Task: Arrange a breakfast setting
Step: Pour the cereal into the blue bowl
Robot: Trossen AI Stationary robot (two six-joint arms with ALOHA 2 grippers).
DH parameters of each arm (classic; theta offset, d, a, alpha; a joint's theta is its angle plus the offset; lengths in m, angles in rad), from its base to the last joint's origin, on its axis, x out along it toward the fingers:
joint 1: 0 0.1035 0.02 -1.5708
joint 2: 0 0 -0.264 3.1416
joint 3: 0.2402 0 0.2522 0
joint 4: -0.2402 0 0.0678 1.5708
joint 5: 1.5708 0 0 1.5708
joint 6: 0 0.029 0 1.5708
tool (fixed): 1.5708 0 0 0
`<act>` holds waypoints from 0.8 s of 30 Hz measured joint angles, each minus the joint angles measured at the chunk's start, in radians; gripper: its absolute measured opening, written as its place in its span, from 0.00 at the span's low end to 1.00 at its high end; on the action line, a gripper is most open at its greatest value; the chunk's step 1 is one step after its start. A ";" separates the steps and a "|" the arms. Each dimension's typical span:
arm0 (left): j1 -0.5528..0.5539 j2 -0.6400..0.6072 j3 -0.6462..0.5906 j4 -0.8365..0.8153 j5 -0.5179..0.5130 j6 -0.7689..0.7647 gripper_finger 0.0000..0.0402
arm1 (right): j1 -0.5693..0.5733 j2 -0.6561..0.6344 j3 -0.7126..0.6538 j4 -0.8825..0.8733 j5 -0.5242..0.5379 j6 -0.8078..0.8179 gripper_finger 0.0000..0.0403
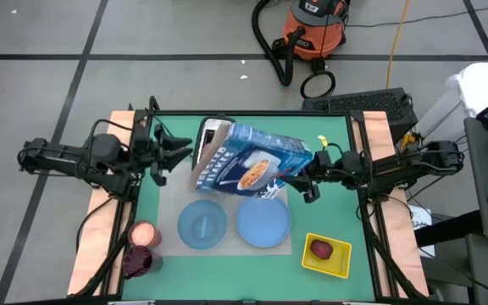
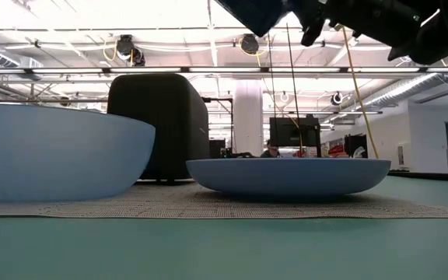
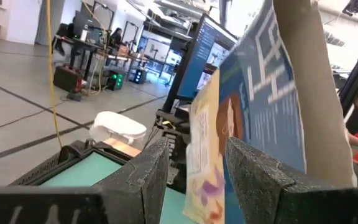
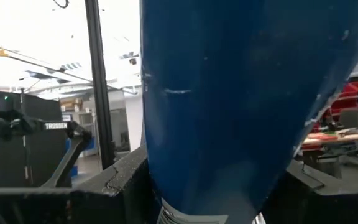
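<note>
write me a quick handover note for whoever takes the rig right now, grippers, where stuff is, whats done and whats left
Right gripper: shut on the cereal box, held tilted in the air above the mat.
Left gripper: open, empty, fingers near the box's end, not on it.
Done: bowl and plate side by side on the mat.
Left: dark red fruit is in the yellow tray; box not yet set down. Toaster stands behind the bowl. Spoon is in the bowl, bagel not visible.
</note>
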 joint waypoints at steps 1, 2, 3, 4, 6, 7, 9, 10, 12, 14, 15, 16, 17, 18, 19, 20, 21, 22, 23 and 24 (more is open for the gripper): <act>0.003 0.005 0.000 0.001 0.000 0.000 0.41 | 0.003 0.000 0.000 -0.016 0.001 0.000 0.55; 0.004 0.011 0.000 0.005 0.000 0.001 0.41 | 0.008 0.000 0.000 -0.036 0.002 0.000 0.55; 0.004 0.014 0.000 0.004 0.000 0.002 0.41 | 0.013 0.000 0.000 -0.054 0.005 0.000 0.55; 0.004 0.018 0.000 -0.001 0.000 0.002 0.41 | 0.018 0.001 0.000 -0.073 0.006 -0.001 0.55; 0.004 0.031 0.000 0.001 0.001 0.002 0.41 | 0.025 0.001 0.000 -0.098 0.004 -0.003 0.55; 0.004 0.035 0.000 0.000 0.001 0.002 0.41 | 0.027 0.001 0.000 -0.105 0.004 -0.003 0.55; 0.004 0.048 0.000 -0.002 0.001 0.002 0.41 | 0.033 0.001 0.000 -0.121 0.003 -0.003 0.55; 0.004 0.055 0.000 -0.005 0.001 0.002 0.41 | 0.034 0.001 0.000 -0.130 0.002 -0.003 0.55; 0.004 0.062 0.000 -0.024 0.002 0.002 0.41 | 0.037 0.001 0.000 -0.150 0.003 -0.003 0.55; 0.002 0.066 0.000 -0.034 0.002 0.002 0.41 | 0.039 0.001 0.000 -0.154 0.004 -0.003 0.55; 0.002 0.066 0.000 -0.043 0.002 0.001 0.41 | 0.039 0.001 0.000 -0.152 0.003 -0.003 0.55; 0.002 0.065 0.000 -0.052 0.002 0.002 0.41 | 0.039 0.001 0.000 -0.148 -0.001 -0.003 0.55; 0.002 0.065 0.000 -0.060 0.003 0.002 0.41 | 0.039 0.001 0.000 -0.144 -0.010 -0.004 0.55; 0.002 0.064 0.000 -0.063 0.003 0.002 0.41 | 0.039 0.001 0.000 -0.144 -0.019 -0.004 0.55; 0.002 0.063 0.000 -0.063 0.003 0.002 0.41 | 0.039 0.001 0.000 -0.146 -0.022 -0.004 0.55; 0.002 0.060 0.000 -0.063 0.004 0.002 0.41 | 0.039 0.001 0.000 -0.149 -0.023 -0.003 0.55; 0.001 0.056 0.000 -0.066 0.005 0.001 0.41 | 0.040 0.001 0.000 -0.153 -0.025 -0.004 0.55; -0.001 0.053 0.000 -0.065 0.006 0.001 0.41 | 0.040 0.001 0.000 -0.156 -0.026 -0.004 0.55; -0.002 0.049 0.000 -0.063 0.012 0.001 0.41 | 0.039 0.001 0.000 -0.159 -0.026 -0.004 0.55; -0.003 0.044 0.000 -0.065 0.018 0.001 0.41 | 0.039 0.001 0.000 -0.167 -0.024 -0.004 0.55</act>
